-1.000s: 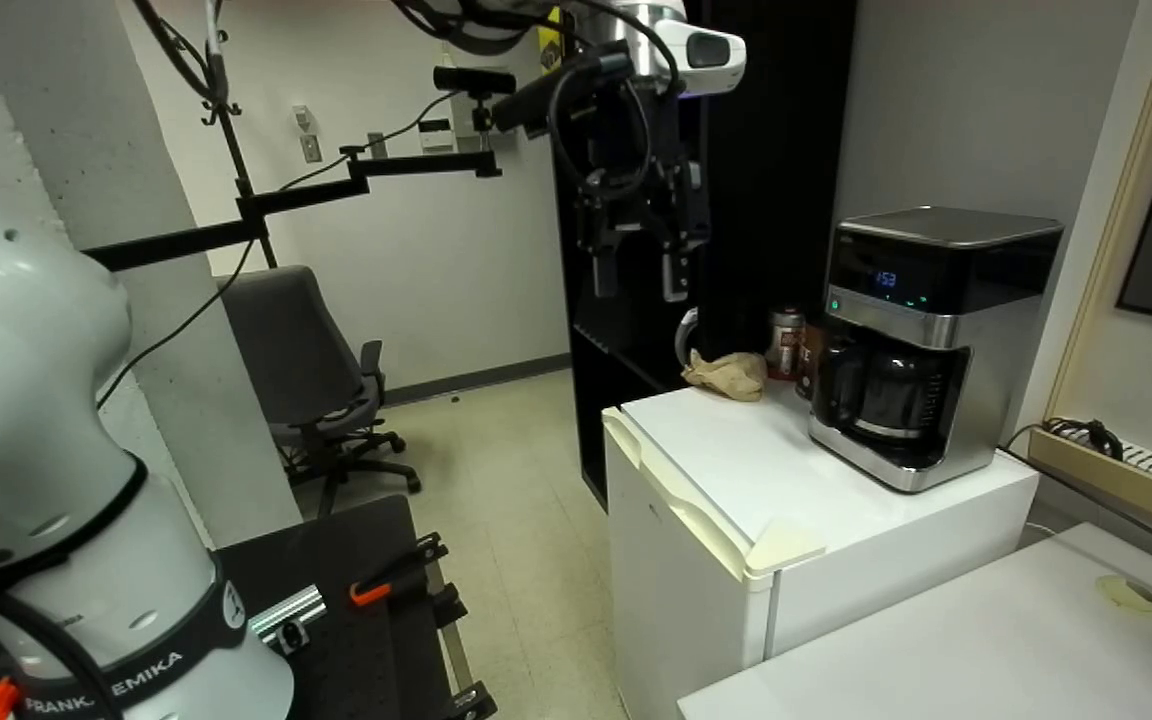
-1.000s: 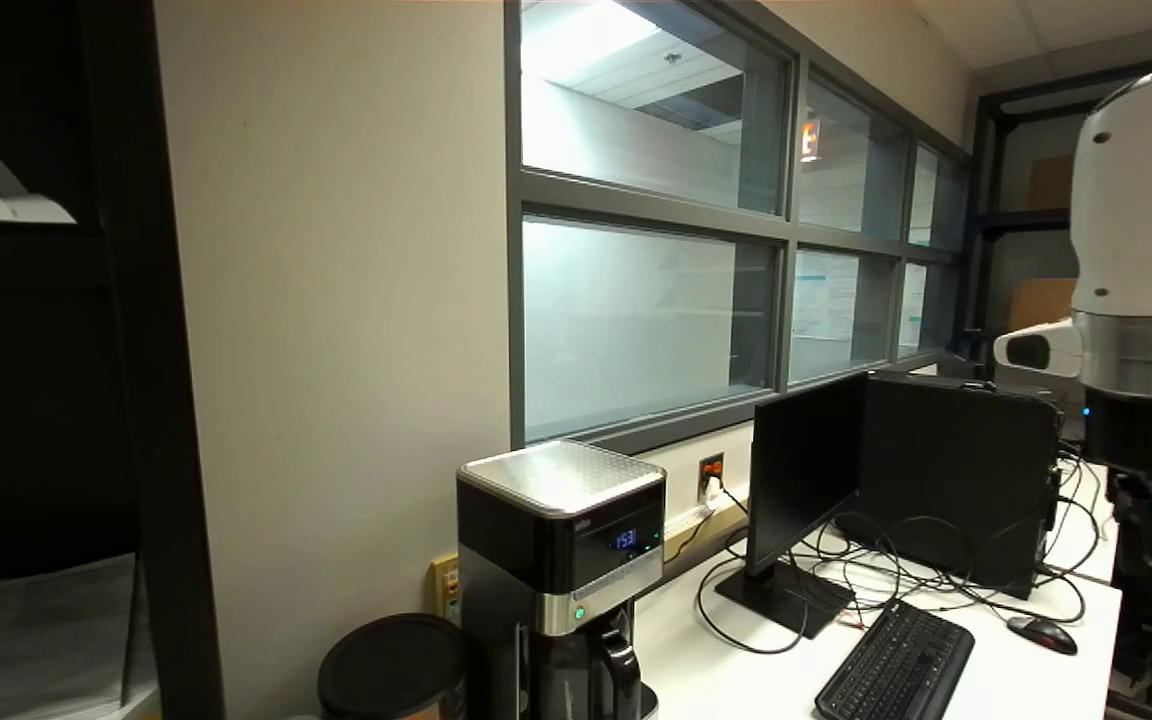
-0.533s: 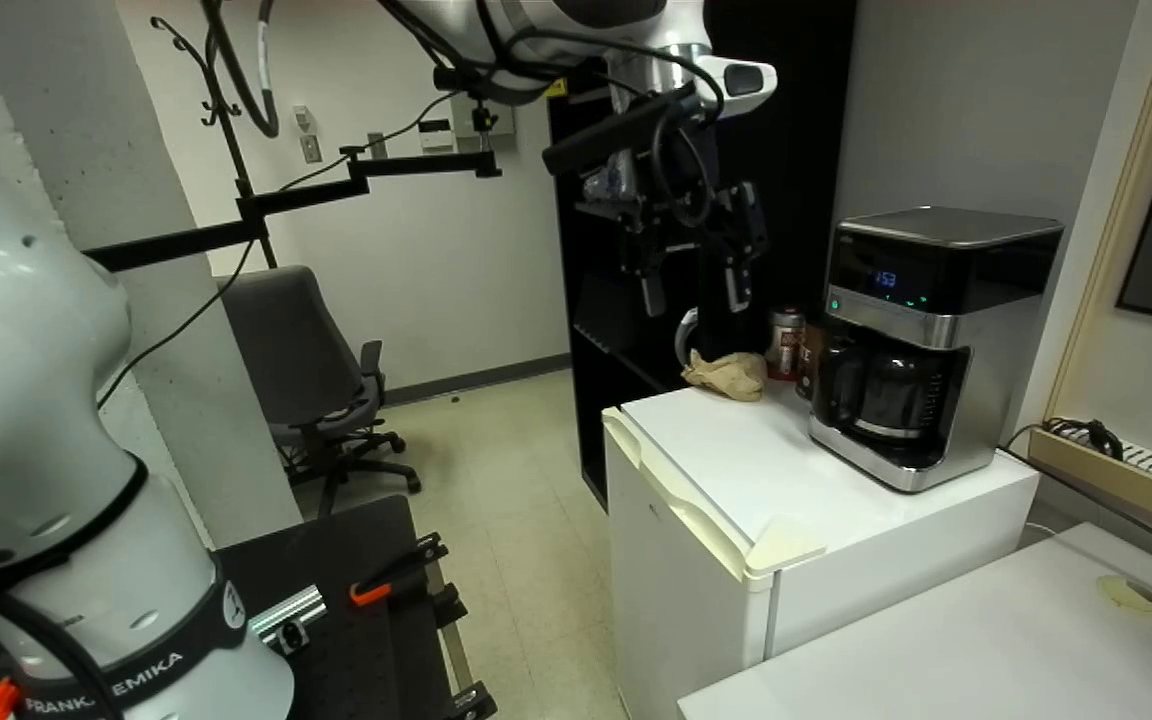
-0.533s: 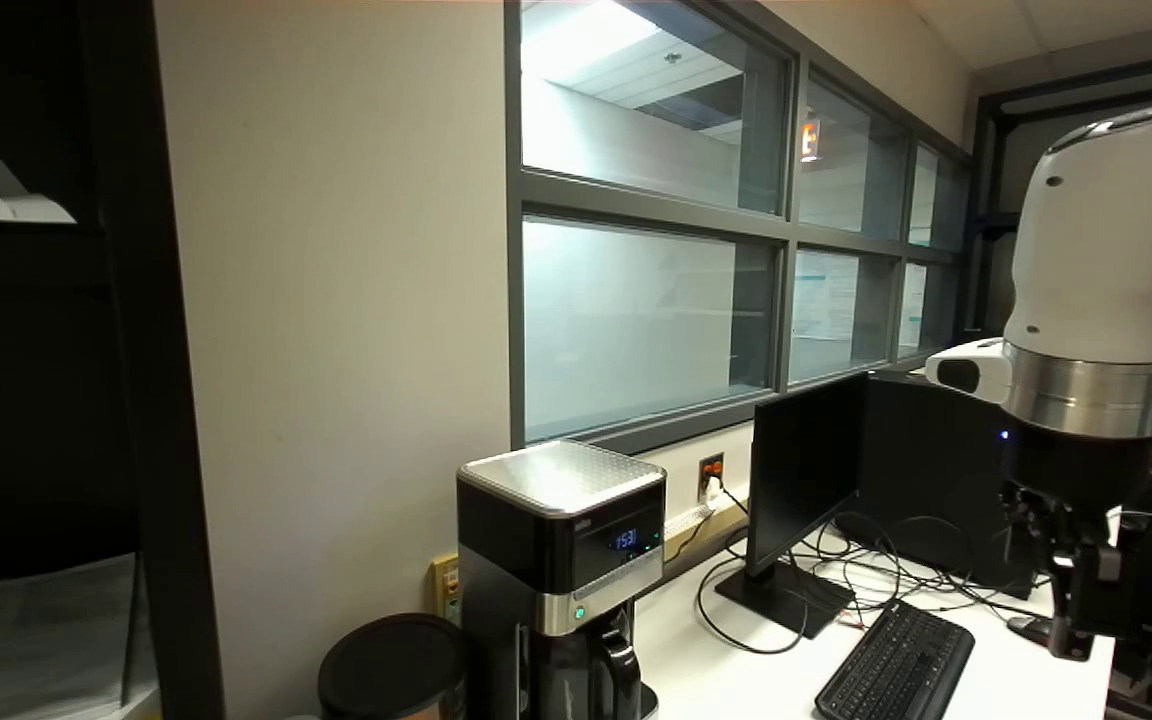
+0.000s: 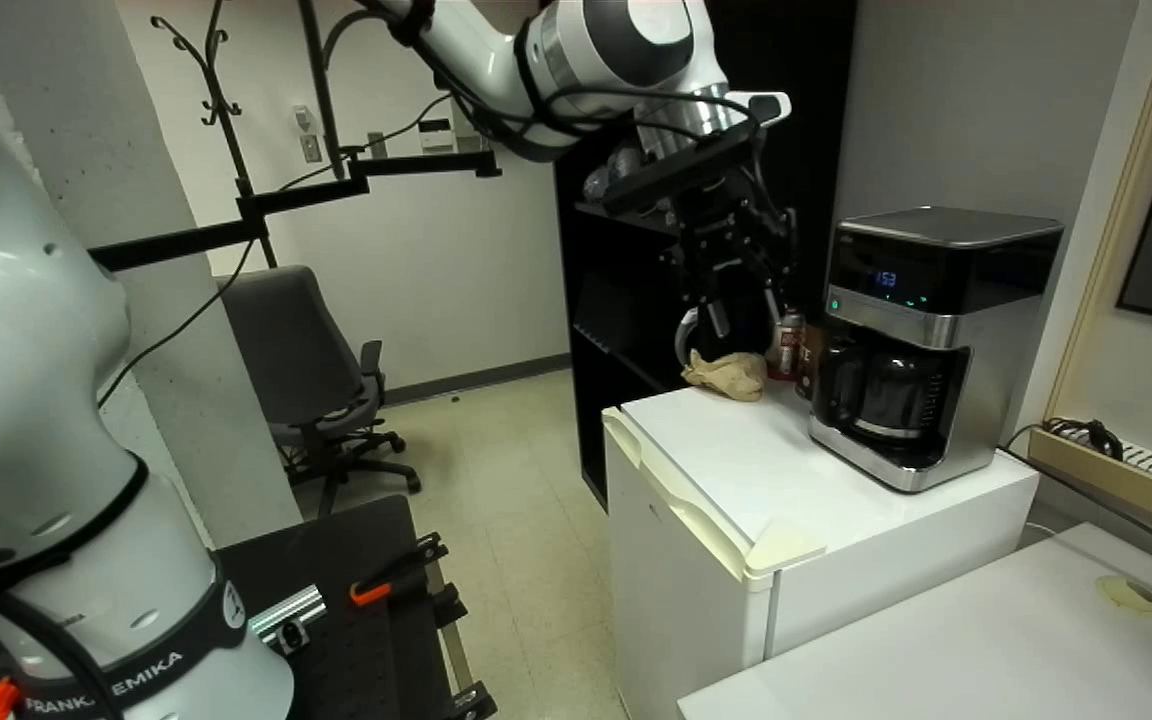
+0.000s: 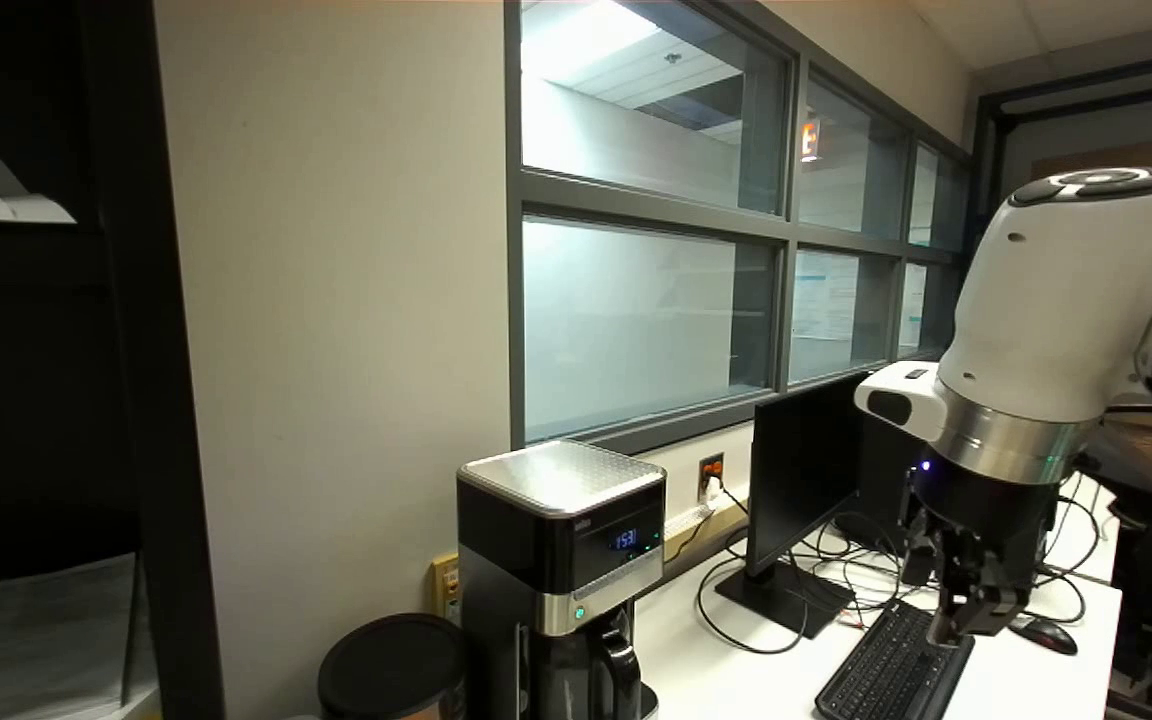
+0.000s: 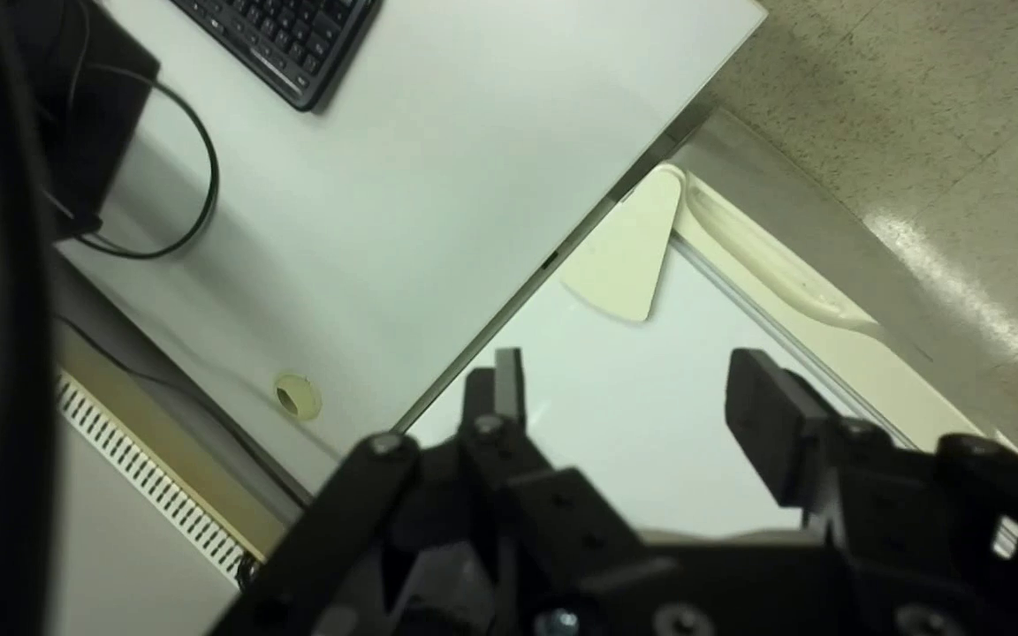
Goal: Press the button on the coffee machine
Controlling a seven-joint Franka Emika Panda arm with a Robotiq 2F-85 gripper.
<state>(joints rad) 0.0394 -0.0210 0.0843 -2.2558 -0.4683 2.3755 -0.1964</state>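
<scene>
Currently, the drip coffee maker point(image 5: 939, 328) stands upright on the white mini-fridge point(image 5: 726, 455), right of the fingers point(image 7: 765, 415) in an exterior view, its lit control panel point(image 5: 896, 268) turned roughly toward them. Fingers point down, well apart, empty, no contact visible; pressing probably calls for lateral travel.

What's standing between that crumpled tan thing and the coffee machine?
In an exterior view, a red-and-silver container and a dark brown container show between the crumpled tan thing and the coffee machine.
</scene>
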